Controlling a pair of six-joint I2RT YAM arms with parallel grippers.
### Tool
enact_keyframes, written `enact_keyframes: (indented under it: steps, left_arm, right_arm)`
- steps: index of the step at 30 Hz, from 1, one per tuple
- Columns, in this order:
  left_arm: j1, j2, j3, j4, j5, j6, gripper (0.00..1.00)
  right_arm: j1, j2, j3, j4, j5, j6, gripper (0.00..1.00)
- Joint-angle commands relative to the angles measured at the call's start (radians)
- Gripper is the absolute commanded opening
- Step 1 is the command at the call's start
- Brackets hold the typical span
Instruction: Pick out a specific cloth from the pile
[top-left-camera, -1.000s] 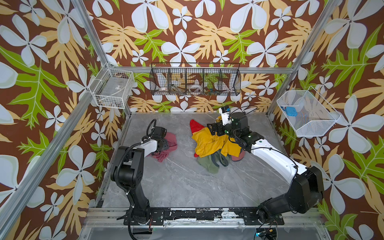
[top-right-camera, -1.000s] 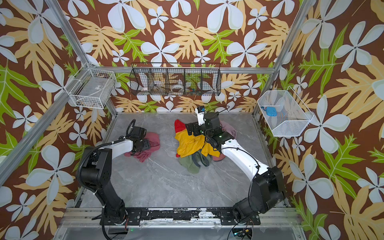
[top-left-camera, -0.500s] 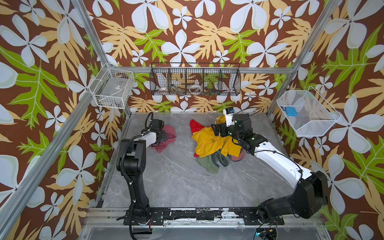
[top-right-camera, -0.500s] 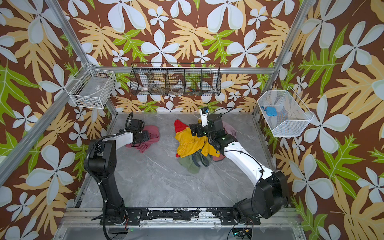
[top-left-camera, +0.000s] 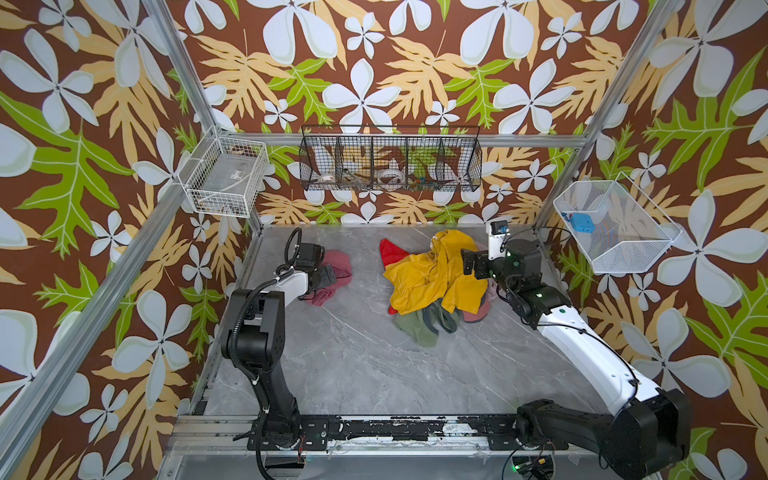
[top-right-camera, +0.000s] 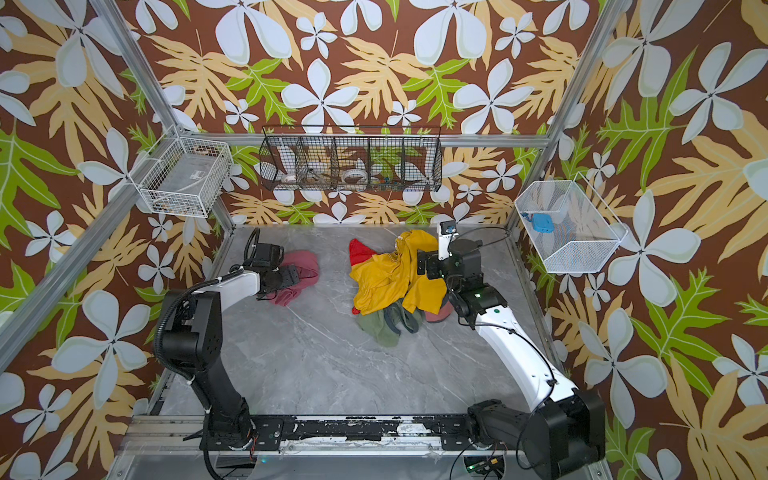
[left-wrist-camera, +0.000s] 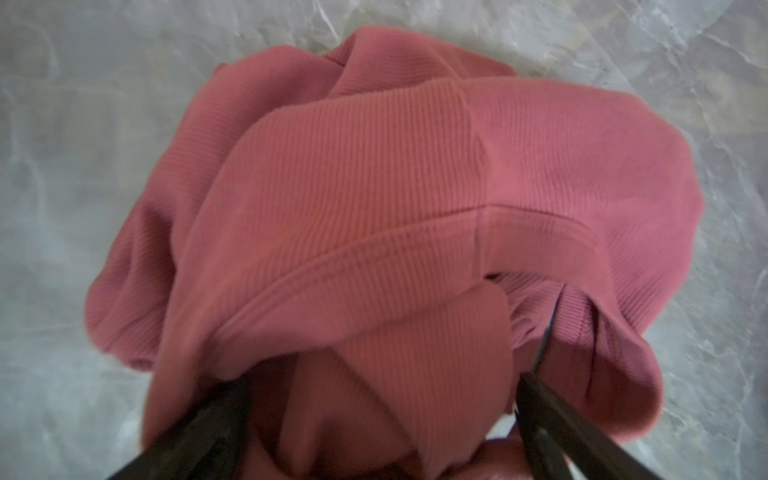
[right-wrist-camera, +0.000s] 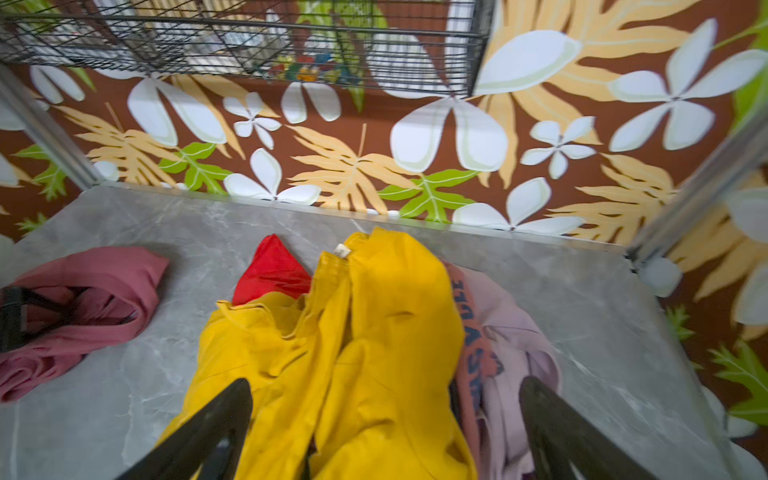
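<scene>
The cloth (top-left-camera: 340, 266) (top-right-camera: 306, 266), a dusty rose-pink ribbed garment, lies bunched on the grey table at the back left, apart from the pile. It fills the left wrist view (left-wrist-camera: 415, 187). My left gripper (top-left-camera: 326, 276) (left-wrist-camera: 382, 399) sits low over it, open, fingers spread wide with loose folds between them. The pile (top-left-camera: 432, 278) (top-right-camera: 390, 278) is topped by a large yellow garment (right-wrist-camera: 353, 353). My right gripper (top-left-camera: 471, 266) (right-wrist-camera: 384, 399) hovers at the pile's right edge, open and holding nothing.
A red piece (top-left-camera: 390, 251), an olive-green piece (top-left-camera: 419, 328) and a pale lilac piece (right-wrist-camera: 511, 332) stick out of the pile. On the walls hang a black wire basket (top-left-camera: 390, 164) and white baskets at left (top-left-camera: 226, 176) and right (top-left-camera: 615, 226).
My left gripper's jaws have widened over the pink cloth, which now rests on the table. My right gripper has shifted right, toward the pile's right edge.
</scene>
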Motion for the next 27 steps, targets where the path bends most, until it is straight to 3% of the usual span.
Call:
enact_keyframes:
  steps: [1, 12, 27]
  left_arm:
    - [0.001, -0.035, -0.02, 0.037, -0.026, -0.023, 1.0]
    - [-0.03, -0.25, -0.169, 0.144, -0.107, -0.033, 1.0]
    - [-0.079, -0.475, -0.332, 0.206, -0.172, -0.03, 1.0]
  right_arm:
    - [-0.039, -0.054, -0.056, 0.038, 0.016, -0.023, 0.99]
    - [-0.083, -0.204, -0.348, 0.258, 0.044, 0.018, 0.99]
    - [-0.107, -0.304, -0.67, 0.587, 0.185, -0.019, 0.99]
